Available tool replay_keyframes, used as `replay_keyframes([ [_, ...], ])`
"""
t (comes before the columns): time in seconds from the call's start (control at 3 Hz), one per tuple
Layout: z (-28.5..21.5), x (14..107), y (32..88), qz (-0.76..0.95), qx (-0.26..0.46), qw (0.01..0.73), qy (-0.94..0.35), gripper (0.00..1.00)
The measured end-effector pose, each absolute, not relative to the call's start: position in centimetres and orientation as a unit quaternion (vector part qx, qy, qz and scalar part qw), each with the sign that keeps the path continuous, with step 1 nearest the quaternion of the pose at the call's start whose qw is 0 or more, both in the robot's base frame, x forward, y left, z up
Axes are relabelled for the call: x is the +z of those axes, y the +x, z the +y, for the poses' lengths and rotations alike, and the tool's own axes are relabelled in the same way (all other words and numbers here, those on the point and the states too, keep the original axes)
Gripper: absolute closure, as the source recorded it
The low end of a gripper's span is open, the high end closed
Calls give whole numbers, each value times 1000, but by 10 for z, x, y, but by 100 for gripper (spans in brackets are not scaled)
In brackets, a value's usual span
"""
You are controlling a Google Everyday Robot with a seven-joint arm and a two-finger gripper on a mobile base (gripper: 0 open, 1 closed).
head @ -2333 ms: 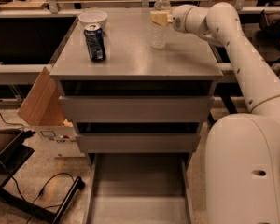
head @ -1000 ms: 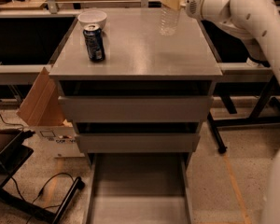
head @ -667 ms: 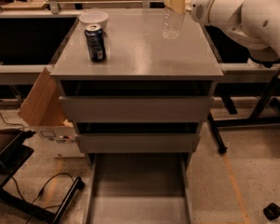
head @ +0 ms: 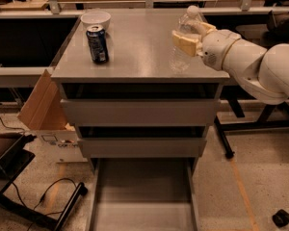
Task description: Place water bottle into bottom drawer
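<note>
Grey metal lies nearest: the bottom drawer (head: 144, 201) is pulled out, and the part of its tray that shows is bare. It is ready to receive the bottle, but nothing has been put in it. Above it the two upper drawers (head: 139, 112) show their flat fronts.

Farther back, at the grey table (head: 135, 57), the water bottle (head: 179, 59) is held near the front right corner, tilted a little with its white cap leaning away. The pincer (head: 192, 32) comes in from the right on the white arm (head: 250, 64). It is pinching the bottle around its upper half, one pale pad on the near side and the other behind. I cannot tell whether the bottle's base rests on the table or hangs just above it.

By my reading, the grasp is made. The carry out past the table's front edge, the descent and the release into the drawer all remain.

Well to the left stands the dark soda can (head: 97, 44), with a white bowl (head: 95, 19) just behind it.
</note>
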State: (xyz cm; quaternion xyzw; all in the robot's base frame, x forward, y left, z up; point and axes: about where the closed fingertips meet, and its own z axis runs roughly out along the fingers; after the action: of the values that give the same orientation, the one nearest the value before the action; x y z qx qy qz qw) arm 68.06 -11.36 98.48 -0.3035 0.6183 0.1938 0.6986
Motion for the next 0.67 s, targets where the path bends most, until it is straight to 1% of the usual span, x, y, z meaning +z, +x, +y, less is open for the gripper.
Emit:
replay_keyframes([
  [0.33,-105,973,679,628,209,684,-307,100],
  [0.67,-98,962,650,641,230,661,-315,100],
])
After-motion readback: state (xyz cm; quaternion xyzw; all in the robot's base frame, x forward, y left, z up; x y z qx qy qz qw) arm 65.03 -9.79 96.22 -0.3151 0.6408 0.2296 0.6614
